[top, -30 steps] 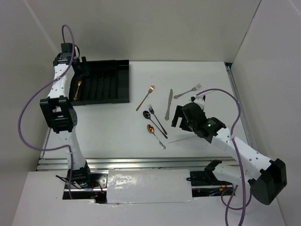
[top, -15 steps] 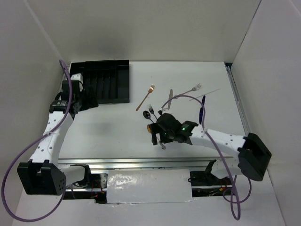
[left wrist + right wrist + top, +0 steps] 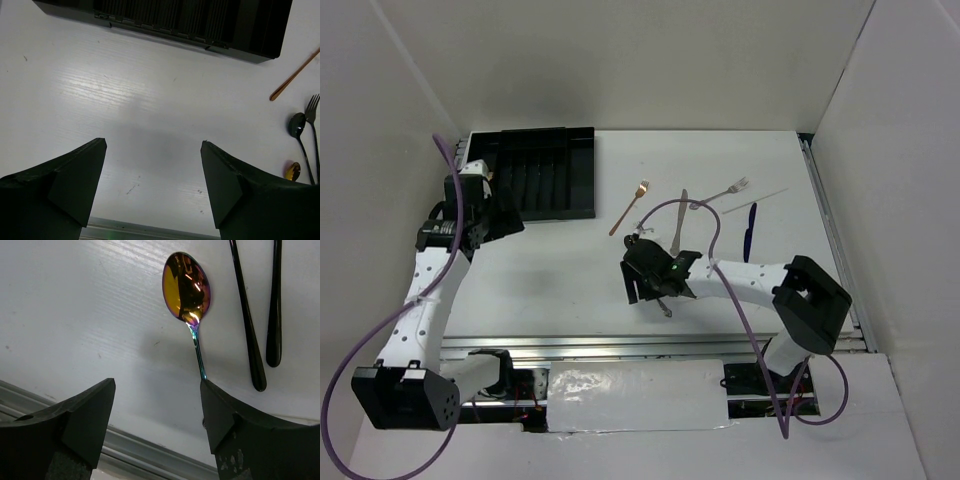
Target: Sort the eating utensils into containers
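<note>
Well forward on the white, faintly grained bench (image 3: 560, 270), the right gripper (image 3: 642, 283) hovers low over a spoon (image 3: 186, 287). Its oval bowl is mirror-glossy, gold shading to purple, and its thin stem turns teal. In the right wrist view the blunt matte-black fingers (image 3: 80, 415) stand apart and clamp nothing. The stem's end lies at the inner edge of one fingertip; whether the two touch I cannot tell. Just beyond that spoon lie a black spoon (image 3: 299, 131) and a black fork (image 3: 314, 112), both glossy, their slim handles running side by side.

Farther back on the bench lie a copper fork (image 3: 630, 207), a flat silver knife (image 3: 678, 222) and a silver fork (image 3: 725, 191), each apart from the others. A thin pale stick (image 3: 757, 199) lies just beside the silver fork.

The left gripper (image 3: 152, 185) hangs over bare bench at the left, its wedge-shaped dark fingers wide apart and holding nothing. Beyond it sits the black tray (image 3: 560, 213) — rectangular, flat, moulded into long narrow parallel slots — at the far left of the bench, well apart from the loose utensils.
</note>
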Available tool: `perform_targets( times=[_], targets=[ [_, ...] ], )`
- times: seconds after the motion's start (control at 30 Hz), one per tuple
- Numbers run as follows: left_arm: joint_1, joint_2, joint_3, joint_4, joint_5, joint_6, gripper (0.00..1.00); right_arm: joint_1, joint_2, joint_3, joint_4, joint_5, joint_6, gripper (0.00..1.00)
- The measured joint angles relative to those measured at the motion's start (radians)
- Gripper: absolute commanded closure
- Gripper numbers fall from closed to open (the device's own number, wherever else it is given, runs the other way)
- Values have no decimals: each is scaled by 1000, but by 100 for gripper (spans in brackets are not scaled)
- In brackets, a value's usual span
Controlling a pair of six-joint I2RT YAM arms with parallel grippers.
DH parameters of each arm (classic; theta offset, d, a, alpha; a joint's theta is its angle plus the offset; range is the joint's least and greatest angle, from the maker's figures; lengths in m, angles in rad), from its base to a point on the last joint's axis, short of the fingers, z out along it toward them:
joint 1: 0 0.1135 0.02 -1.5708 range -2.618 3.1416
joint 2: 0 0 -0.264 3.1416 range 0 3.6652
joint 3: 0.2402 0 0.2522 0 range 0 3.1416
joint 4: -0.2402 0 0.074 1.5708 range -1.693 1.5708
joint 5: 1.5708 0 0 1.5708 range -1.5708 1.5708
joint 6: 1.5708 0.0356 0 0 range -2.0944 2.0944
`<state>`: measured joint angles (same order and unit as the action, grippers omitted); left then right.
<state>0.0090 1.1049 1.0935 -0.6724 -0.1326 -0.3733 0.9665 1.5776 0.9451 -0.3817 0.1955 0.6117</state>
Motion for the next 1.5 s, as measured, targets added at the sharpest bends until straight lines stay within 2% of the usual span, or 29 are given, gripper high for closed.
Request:
perform_targets(
  times=[0.03,0.23,0.37,0.53,0.57,0.73,0.8,0.9,1.1,1.33,1.47,1.5],
  targets=[
    [0,6,17,-5,0,-3,9,3,10,6,-1,3,-3,19],
    [0,33,60,-18,20,-30,12,9,49,21,0,17,-13,18],
    [-10,41,82,-41,49,-27,12,9,48,12,19,3,-16,21],
    [-34,36,95,-37,44,-18,8,9,49,-5,31,-13,-17,23],
    [-34,30,88,-32,37,-14,1,9,49,-5,31,-13,-19,23],
    [-34,-33,28,-12,-8,0,1,9,45,-11,35,-7,-40,23],
    [-34,-24,44,-27,-11,0,1,8,34,-25,37,-8,-50,16],
    [-34,49,98,-46,5,0,1,1,17,-37,37,-13,-61,15],
    [-34,85,51,-41,61,2,1,-24,17,-53,66,-40,-63,20],
    [-41,86,49,-40,63,4,1,-42,55,-74,128,-80,-60,27],
    [-41,87,43,-38,63,3,1,-42,61,-74,152,-92,-64,36],
    [-41,87,43,-38,63,3,1,-42,62,-74,155,-98,-65,42]
  ],
)
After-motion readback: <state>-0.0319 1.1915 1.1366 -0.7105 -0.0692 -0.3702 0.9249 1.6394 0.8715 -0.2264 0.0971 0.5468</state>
